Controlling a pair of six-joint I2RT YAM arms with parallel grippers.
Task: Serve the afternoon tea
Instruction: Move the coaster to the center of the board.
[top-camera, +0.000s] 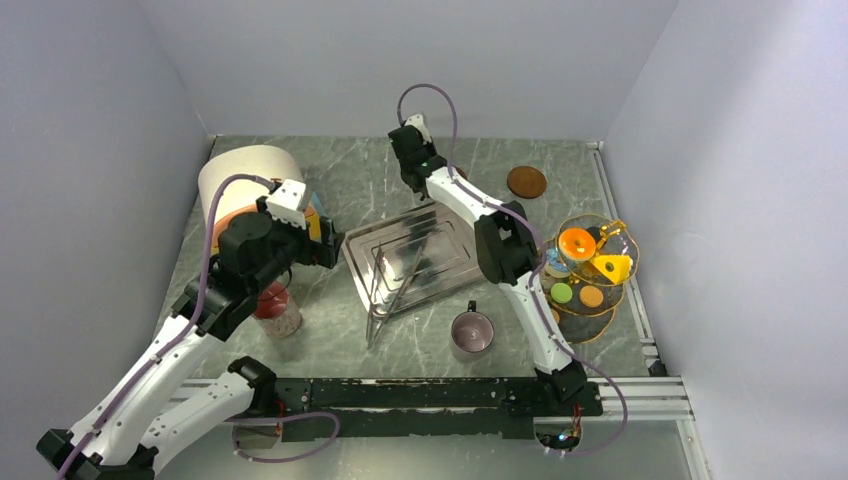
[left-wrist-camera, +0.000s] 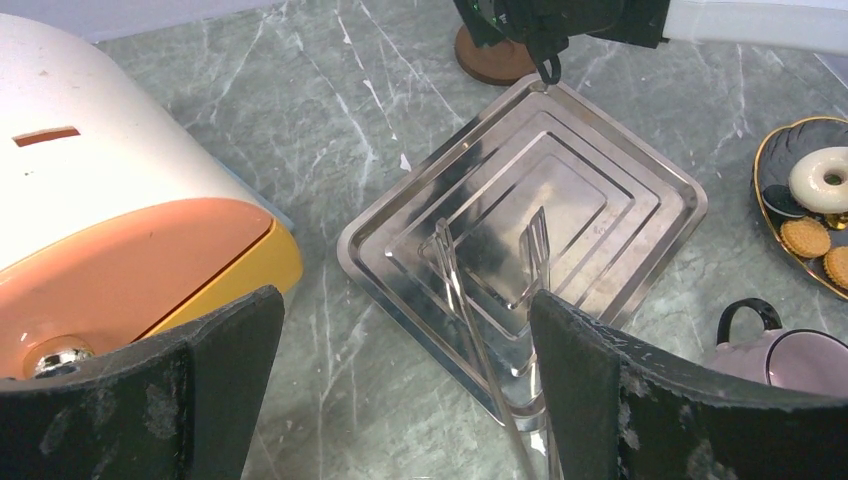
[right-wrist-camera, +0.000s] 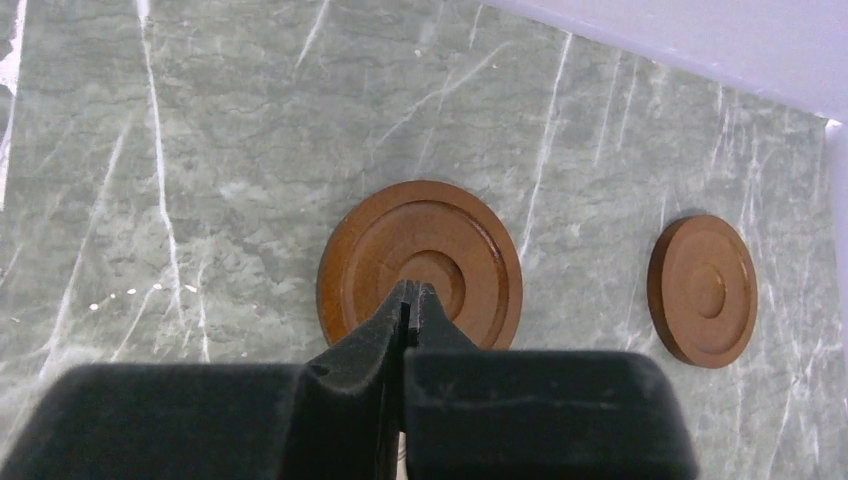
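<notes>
The treats sit on a gold-rimmed glass stand (top-camera: 600, 312) at the right: an orange round (top-camera: 575, 243), a green one (top-camera: 561, 293), and in the left wrist view a cream ring (left-wrist-camera: 825, 180) and biscuits (left-wrist-camera: 805, 237). The pinkish-grey mug (top-camera: 472, 333) (left-wrist-camera: 790, 360) stands upright near the front, below the steel tray (top-camera: 362, 262) (left-wrist-camera: 660, 180). Metal tongs (top-camera: 400, 280) (left-wrist-camera: 480, 300) lie across the tray. My left gripper (top-camera: 330, 245) (left-wrist-camera: 405, 300) is open beside the tray's left corner, holding nothing. My right gripper (top-camera: 420, 190) (right-wrist-camera: 412, 290) is shut at the tray's far corner; no held thing shows.
A white and orange bread box (top-camera: 250, 180) (left-wrist-camera: 120, 200) stands at the back left. A red-lidded jar (top-camera: 275, 310) is under the left arm. Two brown wooden coasters (right-wrist-camera: 420, 260) (right-wrist-camera: 702, 290) lie behind the tray. Walls close in on three sides.
</notes>
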